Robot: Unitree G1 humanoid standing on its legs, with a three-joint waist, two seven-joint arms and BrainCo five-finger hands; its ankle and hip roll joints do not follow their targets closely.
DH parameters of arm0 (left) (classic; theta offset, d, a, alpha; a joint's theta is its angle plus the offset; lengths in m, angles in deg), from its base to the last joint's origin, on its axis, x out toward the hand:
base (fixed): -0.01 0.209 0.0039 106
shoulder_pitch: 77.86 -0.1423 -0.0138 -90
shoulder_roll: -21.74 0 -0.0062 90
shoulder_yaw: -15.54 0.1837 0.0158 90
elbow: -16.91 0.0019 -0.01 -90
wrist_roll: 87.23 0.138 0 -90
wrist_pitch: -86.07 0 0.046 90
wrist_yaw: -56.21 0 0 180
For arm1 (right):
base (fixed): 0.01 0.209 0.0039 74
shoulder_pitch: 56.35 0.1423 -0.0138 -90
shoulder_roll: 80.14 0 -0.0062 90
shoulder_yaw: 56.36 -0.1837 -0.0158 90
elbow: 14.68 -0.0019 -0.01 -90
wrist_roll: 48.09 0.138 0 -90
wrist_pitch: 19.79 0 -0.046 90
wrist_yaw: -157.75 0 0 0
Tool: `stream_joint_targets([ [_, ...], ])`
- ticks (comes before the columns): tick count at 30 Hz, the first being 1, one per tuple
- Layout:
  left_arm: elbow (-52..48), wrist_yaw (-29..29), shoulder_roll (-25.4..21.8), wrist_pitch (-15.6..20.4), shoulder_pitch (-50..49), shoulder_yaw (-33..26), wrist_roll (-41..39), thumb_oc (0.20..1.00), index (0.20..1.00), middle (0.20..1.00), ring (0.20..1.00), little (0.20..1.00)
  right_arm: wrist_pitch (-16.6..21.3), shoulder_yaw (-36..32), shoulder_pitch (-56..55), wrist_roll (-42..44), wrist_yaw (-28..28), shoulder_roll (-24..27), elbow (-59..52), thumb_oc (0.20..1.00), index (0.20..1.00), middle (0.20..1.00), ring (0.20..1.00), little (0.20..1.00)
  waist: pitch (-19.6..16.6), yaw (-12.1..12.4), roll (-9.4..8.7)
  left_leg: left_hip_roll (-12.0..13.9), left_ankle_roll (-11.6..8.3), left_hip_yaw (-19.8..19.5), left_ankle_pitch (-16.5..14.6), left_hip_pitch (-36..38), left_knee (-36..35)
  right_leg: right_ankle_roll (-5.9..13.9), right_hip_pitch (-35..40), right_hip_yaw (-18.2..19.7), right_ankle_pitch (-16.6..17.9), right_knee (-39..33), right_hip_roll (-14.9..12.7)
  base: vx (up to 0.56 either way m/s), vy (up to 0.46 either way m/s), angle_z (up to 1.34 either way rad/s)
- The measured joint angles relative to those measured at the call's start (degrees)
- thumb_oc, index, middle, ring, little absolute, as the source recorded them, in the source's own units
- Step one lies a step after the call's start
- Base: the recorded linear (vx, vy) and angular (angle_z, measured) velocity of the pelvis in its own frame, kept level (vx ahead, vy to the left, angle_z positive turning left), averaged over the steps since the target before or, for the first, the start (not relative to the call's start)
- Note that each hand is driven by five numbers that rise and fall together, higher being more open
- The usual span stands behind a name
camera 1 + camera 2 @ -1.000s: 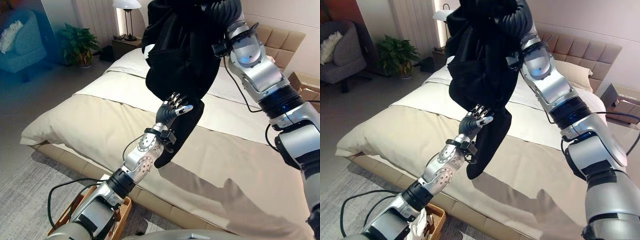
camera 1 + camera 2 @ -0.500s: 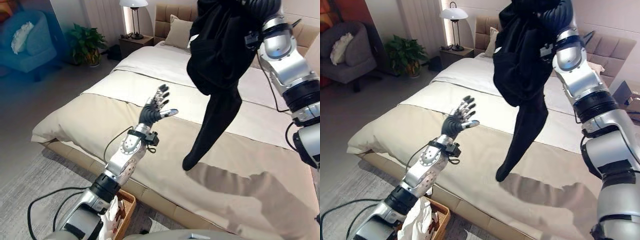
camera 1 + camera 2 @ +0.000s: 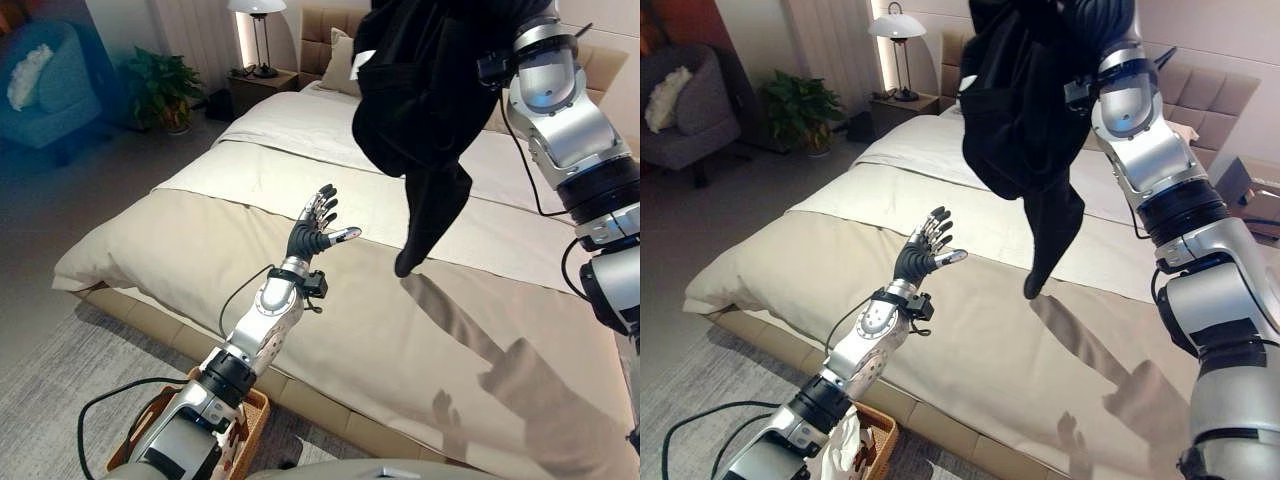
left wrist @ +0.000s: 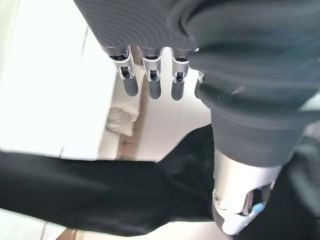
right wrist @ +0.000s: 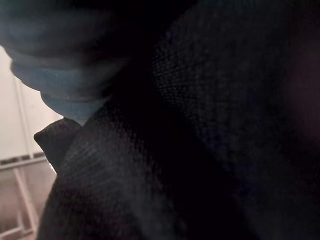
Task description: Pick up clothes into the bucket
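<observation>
The black garment (image 3: 420, 90) hangs lengthwise from the raised right arm, whose grip is hidden in cloth. The left hand (image 3: 316, 228), fingers spread, hovers left of its dangling end, over the bed (image 3: 150, 240). The basket (image 3: 877, 437) sits lower left.

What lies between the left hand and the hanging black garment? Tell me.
Nothing lies between them: in the left eye view the open left hand and the garment's dangling end are apart, with only the beige bed cover behind the gap.

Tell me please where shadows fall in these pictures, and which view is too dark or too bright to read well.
Left eye view: the black garment and the raised arm cast long shadows on the bed; the lamp glows. Right wrist view: dark cloth, very dim. Left wrist view: bedding washed out white behind the left hand.
</observation>
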Motion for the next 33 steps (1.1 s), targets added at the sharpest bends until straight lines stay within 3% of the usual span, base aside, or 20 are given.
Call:
stream_joint_targets([
  [7,2.71,-0.09,0.88,-0.07,3.08,1.18,-0.27,1.0,1.0,1.0,1.0,1.0,0.47,0.01,-0.01,1.1,0.27,-1.05,-2.61,0.2,0.2,0.2,0.2,0.2,0.07,-1.42,-0.19,-0.07,0.01,0.43,0.0,0.01,-0.2,0.15,-0.41,0.78,0.4,-0.04,0.01,0.0,0.0,-0.05],
  [22,3.24,1.44,0.86,-0.32,8.51,5.52,-1.25,1.0,1.0,1.0,1.0,1.0,0.47,0.48,-0.38,2.32,4.04,-4.06,-6.72,0.2,0.2,0.2,0.2,0.2,0.06,-1.53,-0.15,-0.05,0.01,0.95,0.0,0.01,-0.34,0.12,-0.49,0.98,0.48,-0.06,0.01,0.0,0.0,-0.01],
  [33,2.43,6.31,3.33,-2.52,8.56,8.23,-19.26,1.0,1.0,1.0,1.0,1.0,0.46,0.79,-2.67,3.95,6.78,-6.7,-10.52,0.2,0.2,0.2,0.2,0.2,0.04,-1.5,-0.13,-0.18,0.01,0.77,0.0,0.05,-0.3,0.12,-0.32,0.81,0.48,-0.05,-0.14,0.0,0.0,0.0],
])
